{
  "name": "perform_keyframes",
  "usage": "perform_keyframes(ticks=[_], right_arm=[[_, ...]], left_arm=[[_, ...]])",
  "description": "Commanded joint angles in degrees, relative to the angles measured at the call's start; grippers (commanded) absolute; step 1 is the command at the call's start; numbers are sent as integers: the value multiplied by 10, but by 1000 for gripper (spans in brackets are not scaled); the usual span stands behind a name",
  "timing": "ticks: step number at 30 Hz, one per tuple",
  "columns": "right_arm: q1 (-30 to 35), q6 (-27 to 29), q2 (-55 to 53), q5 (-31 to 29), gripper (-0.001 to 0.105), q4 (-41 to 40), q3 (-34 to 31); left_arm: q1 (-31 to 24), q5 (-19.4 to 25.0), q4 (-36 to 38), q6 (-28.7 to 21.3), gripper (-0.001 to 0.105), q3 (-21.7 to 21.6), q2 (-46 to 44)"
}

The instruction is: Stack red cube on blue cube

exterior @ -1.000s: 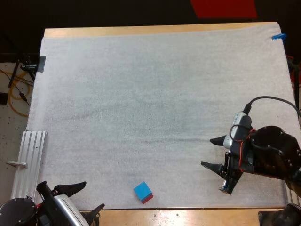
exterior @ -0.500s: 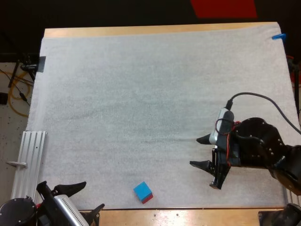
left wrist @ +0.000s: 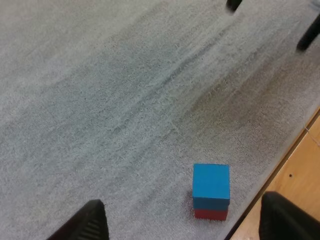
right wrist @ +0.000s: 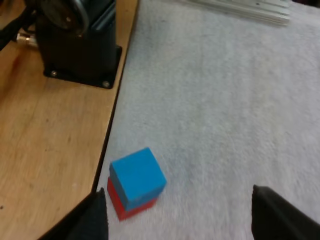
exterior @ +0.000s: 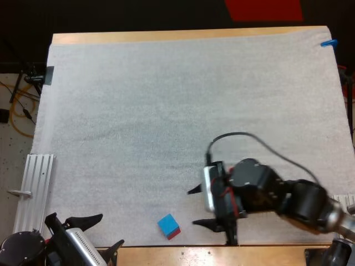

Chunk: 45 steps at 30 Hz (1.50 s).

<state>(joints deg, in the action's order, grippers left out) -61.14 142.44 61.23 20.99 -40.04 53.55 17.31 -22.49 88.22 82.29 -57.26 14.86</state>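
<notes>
Judging by how things lie, our main risk is the order: the blue cube sits on the red cube, the reverse of what the task asks, so we must take the blue 1 off first. The pair stands at the near edge of the mat, just beside the bare table strip. A clumsy push from the right could tip the top cube or shove both off the mat. A low grasp could pinch both cubes at once.

Our right gripper hovers just right of the pair, fingers wide apart and holding nothing. Our left gripper rests at the near left, also spread and empty.

We see no container; the 2 cubes sit bare on the mat.
</notes>
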Motion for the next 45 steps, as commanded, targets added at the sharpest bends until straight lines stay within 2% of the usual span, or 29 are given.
perform_keyframes(ticks=[1, 12, 20, 27, 45], right_arm=[[-10, 33, 14, 0, 59, 19, 5], [-69, 184, 155, -91, 59, 47, 5], [-86, 190, 208, -122, 59, 86, 9], [-86, 190, 240, -118, 59, 86, 33], [-107, 159, 271, -104, 59, 85, 33]], left_arm=[[2, -4, 18, -3, 63, 1, 1], [2, -4, 18, -3, 63, 1, 1], [2, -4, 18, -3, 63, 1, 1], [2, -4, 18, -3, 63, 1, 1], [2, -4, 15, -7, 63, 1, 1]])
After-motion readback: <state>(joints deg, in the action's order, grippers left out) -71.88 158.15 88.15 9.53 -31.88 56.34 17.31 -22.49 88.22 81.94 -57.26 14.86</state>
